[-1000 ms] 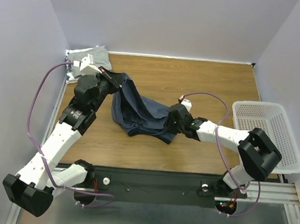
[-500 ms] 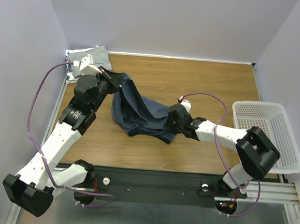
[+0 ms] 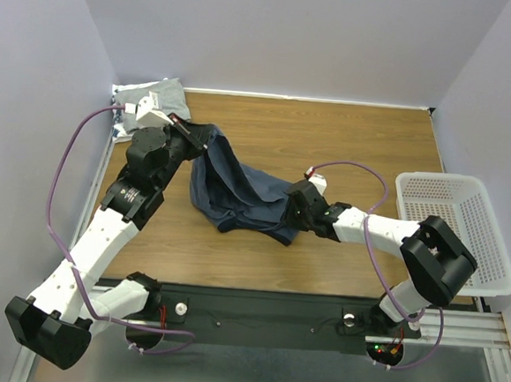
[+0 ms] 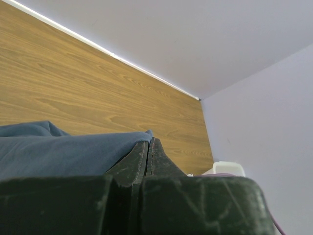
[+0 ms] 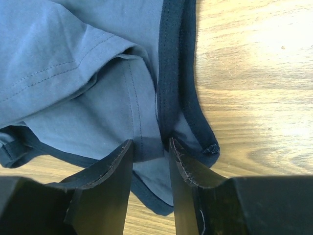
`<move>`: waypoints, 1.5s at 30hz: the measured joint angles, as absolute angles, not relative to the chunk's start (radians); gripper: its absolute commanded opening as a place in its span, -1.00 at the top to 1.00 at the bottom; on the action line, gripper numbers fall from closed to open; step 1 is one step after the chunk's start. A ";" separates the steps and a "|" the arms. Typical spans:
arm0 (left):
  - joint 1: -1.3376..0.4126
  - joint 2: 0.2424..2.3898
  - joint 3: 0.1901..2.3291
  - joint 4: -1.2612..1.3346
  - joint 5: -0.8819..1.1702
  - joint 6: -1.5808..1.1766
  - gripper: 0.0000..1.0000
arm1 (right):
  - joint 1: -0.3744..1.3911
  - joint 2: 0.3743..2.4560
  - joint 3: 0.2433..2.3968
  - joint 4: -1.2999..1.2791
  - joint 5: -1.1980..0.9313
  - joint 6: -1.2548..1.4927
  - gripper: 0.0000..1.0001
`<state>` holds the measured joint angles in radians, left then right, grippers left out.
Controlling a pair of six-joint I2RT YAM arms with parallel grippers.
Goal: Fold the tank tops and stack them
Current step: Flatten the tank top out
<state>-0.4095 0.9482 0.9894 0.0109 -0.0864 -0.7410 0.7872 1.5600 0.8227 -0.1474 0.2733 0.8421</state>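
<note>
The slate-blue tank top (image 3: pixel 238 190) lies crumpled mid-table, with its upper left edge lifted off the wood. My left gripper (image 3: pixel 203 139) is shut on that raised edge. In the left wrist view the blue cloth (image 4: pixel 63 152) hangs from the closed left gripper (image 4: pixel 149 142). My right gripper (image 3: pixel 291 213) is low over the top's lower right corner. In the right wrist view my right gripper (image 5: pixel 150 144) is open, its fingertips straddling blue fabric (image 5: pixel 98 73) beside the dark trim (image 5: pixel 171 73). A light grey tank top (image 3: pixel 164 94) lies folded on a stack in the back left corner.
A white mesh basket (image 3: pixel 455 182) stands at the table's right edge. The left arm's purple cable (image 3: pixel 68 154) loops along the left wall. The right arm's cable (image 3: pixel 363 168) arcs above its wrist. Walls close in the table on three sides.
The right gripper's jaws have narrowed a little over the cloth, and its wrist has shifted slightly. The left arm and the lifted edge have stayed put.
</note>
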 measured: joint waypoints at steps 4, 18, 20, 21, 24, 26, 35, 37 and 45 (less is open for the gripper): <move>-0.408 0.952 0.989 0.011 -0.086 -0.741 1.00 | 0.787 1.560 0.822 -0.146 0.273 0.843 0.19; -0.404 0.953 0.989 0.012 -0.086 -0.741 1.00 | 0.787 1.560 0.822 -0.146 0.273 0.847 0.79; -0.404 0.953 0.989 0.012 -0.086 -0.741 1.00 | 0.787 1.560 0.822 -0.145 0.273 0.846 0.90; -0.404 0.953 0.989 0.012 -0.086 -0.741 1.00 | 0.787 1.559 0.822 -0.146 0.273 0.845 0.97; -0.403 0.953 0.989 0.011 -0.087 -0.740 1.00 | 0.787 1.542 0.822 -0.149 0.274 0.841 0.99; -0.398 0.953 0.990 0.010 -0.087 -0.738 1.00 | 0.787 1.509 0.822 -0.155 0.274 0.836 0.99; -0.354 0.952 1.044 -0.013 -0.087 -0.718 1.00 | 0.787 1.291 0.890 -0.237 0.335 0.788 0.99; -0.338 0.951 1.071 -0.023 -0.087 -0.712 1.00 | 0.786 1.267 0.944 -0.286 0.367 0.761 0.99; -0.258 0.966 1.285 -0.079 -0.083 -0.686 1.00 | 0.701 1.242 1.287 -0.411 0.504 0.577 0.99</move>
<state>-0.2584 0.9661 1.2854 -0.0788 -0.0830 -0.6865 0.7010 1.2423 1.2873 -0.4107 0.5041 0.5774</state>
